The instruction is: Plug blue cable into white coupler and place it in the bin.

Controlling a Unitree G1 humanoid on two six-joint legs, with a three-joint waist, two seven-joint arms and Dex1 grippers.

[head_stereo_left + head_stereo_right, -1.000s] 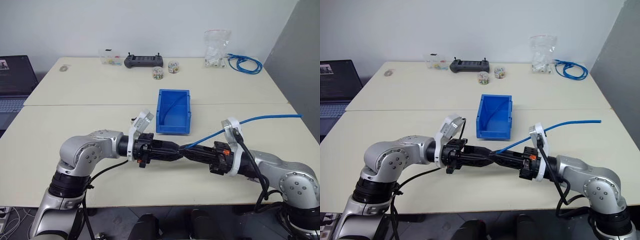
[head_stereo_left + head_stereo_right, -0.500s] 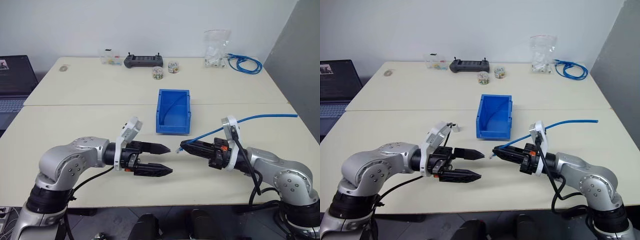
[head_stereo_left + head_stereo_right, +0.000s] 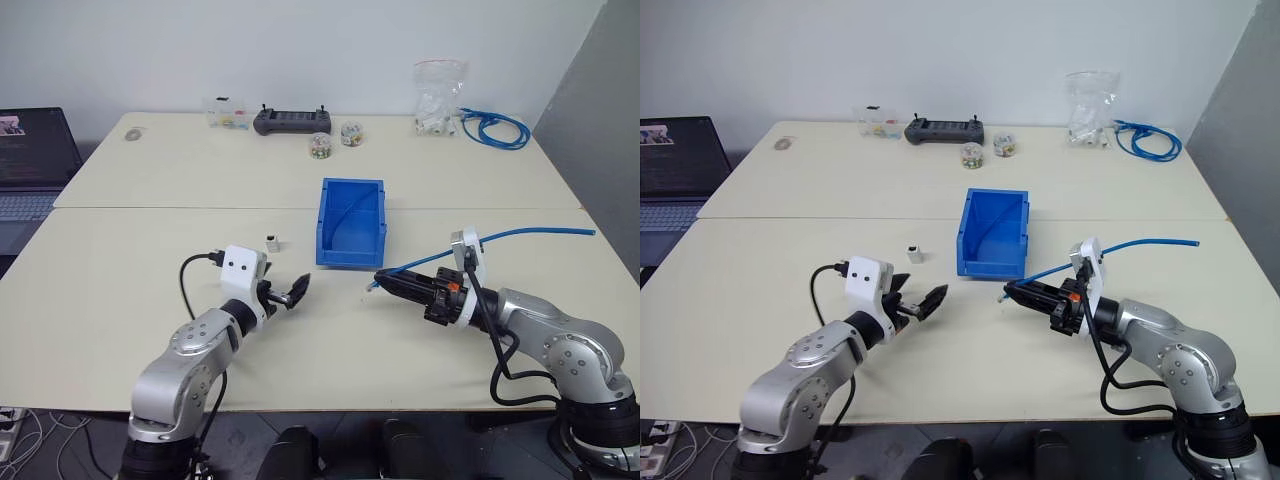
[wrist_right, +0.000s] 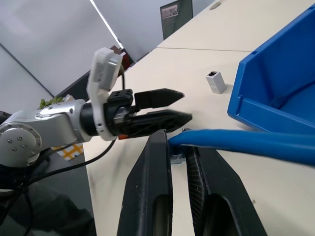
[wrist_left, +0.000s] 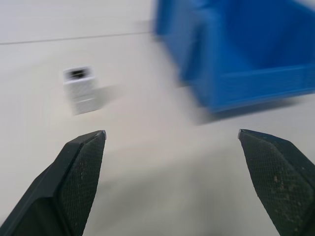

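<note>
Head view: we list the bin (image 3: 350, 222) at mid-table as our landmark; the white coupler (image 3: 272, 242) stands upright on the table just beside the bin's left wall, apart from it. The left gripper (image 3: 291, 292) sits on the near side of the bin, toward its left, fingers spread and empty. The right gripper (image 3: 386, 281) sits on the near side of the bin, toward its right, clenched on the blue cable (image 3: 520, 236), which trails away to the right of the bin. Left wrist view: we note both fingers (image 5: 81, 167) wide apart, the coupler beyond them, its dark socket facing up, the bin alongside. Right wrist view: we note the fingers (image 4: 155, 162) pinching the cable near its plug end, the bin beyond, the left gripper opposite.
</note>
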